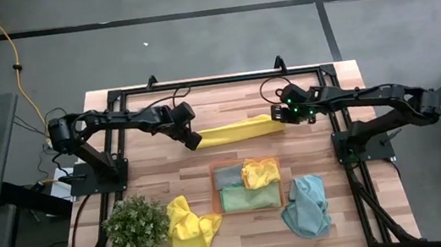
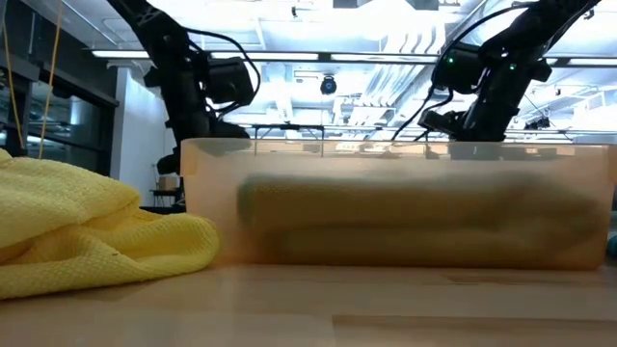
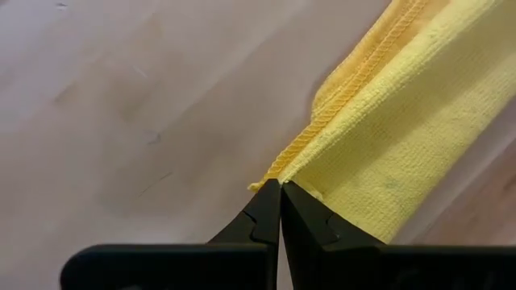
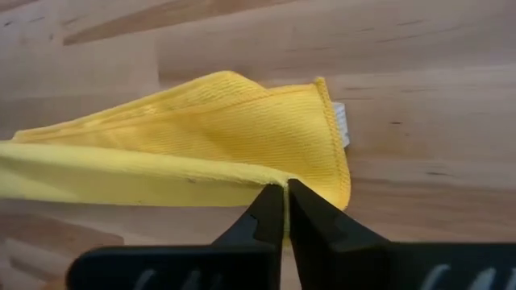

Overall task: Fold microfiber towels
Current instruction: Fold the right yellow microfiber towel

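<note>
**Both grippers pinched on one yellow towel, stretched between them**

The left gripper (image 1: 195, 140) is closed tight on one end of a yellow microfiber towel (image 1: 235, 130); in its wrist view the two dark fingers (image 3: 262, 217) meet with only the stitched corner of the cloth caught between their tips. The right gripper (image 1: 278, 116) is closed the same way on the opposite end, its fingers (image 4: 270, 211) pressed together over the folded hem, with a small white label showing on the cloth's edge just past them.

The towel hangs as a long narrow band between the two grippers, over the wooden worktop (image 1: 158, 170), doubled lengthwise so that the lower layer drapes down onto the wood beneath the right gripper.

Near the front edge of the worktop, away from both grippers, lies an orange tray (image 1: 216, 191) holding a grey-blue cloth (image 1: 228, 175), a crumpled yellow cloth (image 1: 260, 172) and a pale green cloth (image 1: 250, 196). Just beside the tray, on the right gripper's side, is a light blue towel (image 1: 306, 206); on the left gripper's side lies another loose yellow towel (image 1: 189, 232), touching a small potted plant (image 1: 137, 225).
</note>
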`<action>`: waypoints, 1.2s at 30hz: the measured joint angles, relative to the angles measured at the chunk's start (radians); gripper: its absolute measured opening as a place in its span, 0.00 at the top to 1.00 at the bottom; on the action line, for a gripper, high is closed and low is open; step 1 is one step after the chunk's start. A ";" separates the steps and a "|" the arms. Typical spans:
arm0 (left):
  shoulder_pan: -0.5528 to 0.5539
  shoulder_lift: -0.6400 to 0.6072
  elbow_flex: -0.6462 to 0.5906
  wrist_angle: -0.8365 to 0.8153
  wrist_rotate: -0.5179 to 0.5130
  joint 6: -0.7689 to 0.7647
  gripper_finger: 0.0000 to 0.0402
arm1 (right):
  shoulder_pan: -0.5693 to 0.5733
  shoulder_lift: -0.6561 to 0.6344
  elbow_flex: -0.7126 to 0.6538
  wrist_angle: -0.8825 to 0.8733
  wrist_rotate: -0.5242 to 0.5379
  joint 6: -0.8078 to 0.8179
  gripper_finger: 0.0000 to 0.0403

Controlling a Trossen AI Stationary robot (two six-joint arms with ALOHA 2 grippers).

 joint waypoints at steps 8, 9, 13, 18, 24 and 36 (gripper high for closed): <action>0.014 0.000 -0.002 -0.018 -0.032 0.006 0.90 | -0.016 0.000 -0.002 0.073 0.093 -0.004 0.72; 0.020 0.000 -0.002 -0.019 -0.032 0.013 0.88 | -0.027 0.000 -0.002 0.094 0.095 -0.011 0.68; 0.049 -0.002 -0.002 -0.025 -0.053 0.036 0.77 | -0.084 0.000 -0.002 0.156 0.094 -0.066 0.54; 0.093 -0.033 0.028 -0.076 -0.058 0.094 0.64 | -0.143 0.000 -0.002 0.208 0.048 -0.156 0.44; 0.129 -0.147 0.088 -0.087 -0.048 0.141 0.53 | -0.192 0.000 -0.002 0.226 -0.118 -0.298 0.42; -0.004 -0.200 -0.024 0.169 0.055 0.142 0.52 | -0.159 0.000 -0.001 -0.012 -0.234 -0.624 0.42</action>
